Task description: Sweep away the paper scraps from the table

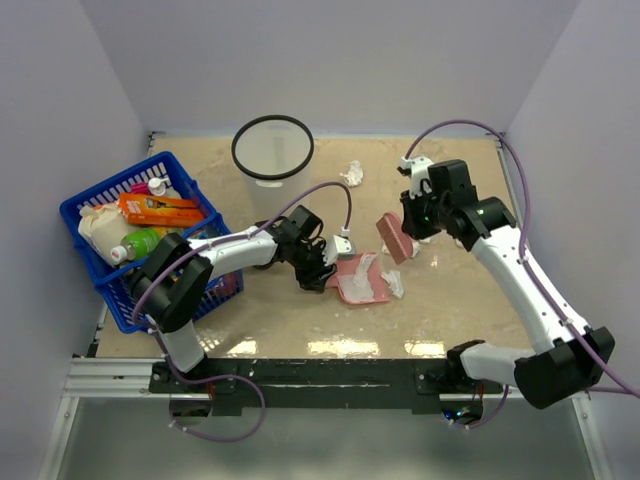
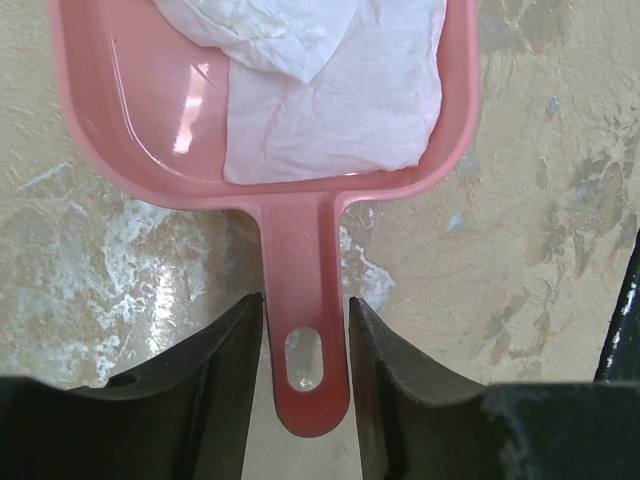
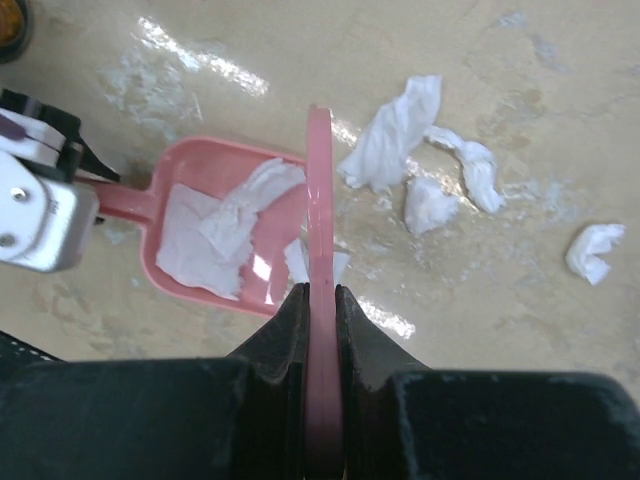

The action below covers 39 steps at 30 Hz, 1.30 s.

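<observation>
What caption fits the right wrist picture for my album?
The right hand grips a pink sweeper beside the pink dustpan, with paper scraps lying on the table.

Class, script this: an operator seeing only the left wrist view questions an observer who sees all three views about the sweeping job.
Operator: I see the dustpan, its handle between the fingers of my left claw, paper inside. Any scraps outside it?
Observer: Yes, several paper scraps lie on the table past the pan's open side.
Operator: Where is the right claw?
Observer: Shut on a pink brush, beside that open side.
Operator: Anything farther off?
Observer: One scrap lies alone near the black-rimmed bin.
</observation>
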{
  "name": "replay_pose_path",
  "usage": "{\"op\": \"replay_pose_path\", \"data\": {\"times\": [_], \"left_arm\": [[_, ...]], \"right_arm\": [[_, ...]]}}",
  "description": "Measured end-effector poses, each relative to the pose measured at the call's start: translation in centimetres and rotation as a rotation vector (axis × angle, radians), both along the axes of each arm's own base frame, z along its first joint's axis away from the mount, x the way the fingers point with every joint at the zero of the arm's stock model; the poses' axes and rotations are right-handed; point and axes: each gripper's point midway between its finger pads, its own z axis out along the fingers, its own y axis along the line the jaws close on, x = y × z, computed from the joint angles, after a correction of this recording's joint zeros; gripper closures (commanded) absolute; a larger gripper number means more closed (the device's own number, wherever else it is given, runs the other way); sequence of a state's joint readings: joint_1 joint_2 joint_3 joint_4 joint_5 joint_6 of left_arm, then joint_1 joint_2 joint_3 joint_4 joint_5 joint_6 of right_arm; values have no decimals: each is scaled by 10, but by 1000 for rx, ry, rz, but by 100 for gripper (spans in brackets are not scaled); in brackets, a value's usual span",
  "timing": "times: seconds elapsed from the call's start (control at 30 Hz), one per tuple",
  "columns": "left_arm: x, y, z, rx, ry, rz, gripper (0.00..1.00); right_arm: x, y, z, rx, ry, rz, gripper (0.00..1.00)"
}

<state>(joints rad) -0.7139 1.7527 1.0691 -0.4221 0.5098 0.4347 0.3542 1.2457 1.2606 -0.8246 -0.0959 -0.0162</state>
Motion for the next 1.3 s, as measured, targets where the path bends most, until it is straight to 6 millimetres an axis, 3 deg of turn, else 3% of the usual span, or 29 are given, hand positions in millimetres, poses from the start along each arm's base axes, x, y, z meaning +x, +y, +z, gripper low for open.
{"op": "replay_pose_path", "data": {"times": [0.13,0.3,0.43,0.6,0.7,0.93,1.13,1.2,1.3], "left_arm": [[3,-2,1,-7,-24,-16,62],[6,-3,-1,7,-71,-44,71],[6,-9,-1,13,-111,-71,73],[3,-14,-2,24,-144,-98,71],[2,-16,-3,29,-157,-106,65],[3,-15,-4,40,-172,-108,64],[2,-14,-5,44,-170,-111,55],[1,-14,-5,44,-168,-114,46],[-2,-13,-5,45,-158,-123,44]], "right_arm": [[-16,-23,-3,-101,-1,-6,100],[-34,-51,-22,-245,43,-13,100],[-43,-59,-36,-299,86,14,100],[-42,-55,-42,-299,97,51,100],[-39,-48,-47,-277,110,68,100],[-35,-28,-57,-192,150,99,100],[-36,-17,-58,-124,169,90,100],[-36,-15,-57,-110,171,83,100],[-35,-11,-57,-88,171,80,100]]}}
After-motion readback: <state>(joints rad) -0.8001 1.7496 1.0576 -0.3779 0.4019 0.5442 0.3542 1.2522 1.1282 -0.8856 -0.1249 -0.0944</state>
